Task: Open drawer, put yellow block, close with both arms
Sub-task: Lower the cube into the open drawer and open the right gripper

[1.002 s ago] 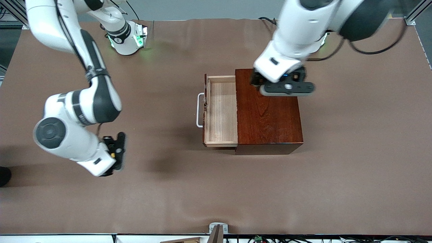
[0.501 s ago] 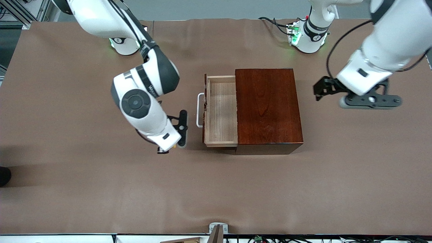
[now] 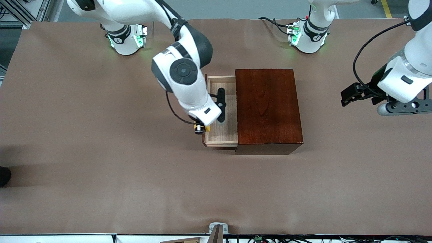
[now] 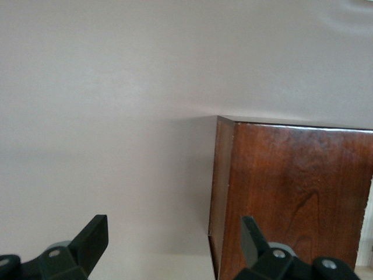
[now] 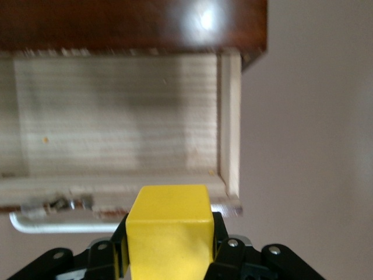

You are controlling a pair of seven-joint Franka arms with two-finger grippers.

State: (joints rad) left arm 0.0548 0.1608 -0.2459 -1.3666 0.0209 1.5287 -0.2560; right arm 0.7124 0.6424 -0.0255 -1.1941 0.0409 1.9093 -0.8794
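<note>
Count: one wooden box [image 3: 268, 108], one drawer [image 3: 221, 135], one yellow block [image 5: 169, 230], two arms are seen on the table [image 3: 101, 189].
Drawer: pulled out toward the right arm's end, long axis running toward the front camera; its pale tray lies empty below the right gripper [image 3: 202, 128]; its white handle [image 5: 55, 223] is partly seen.
Block: clamped upright in the right gripper, over the drawer's front edge.
Left gripper [image 4: 175, 248]: fingers spread wide, nothing held, over bare table beside the box.
</note>
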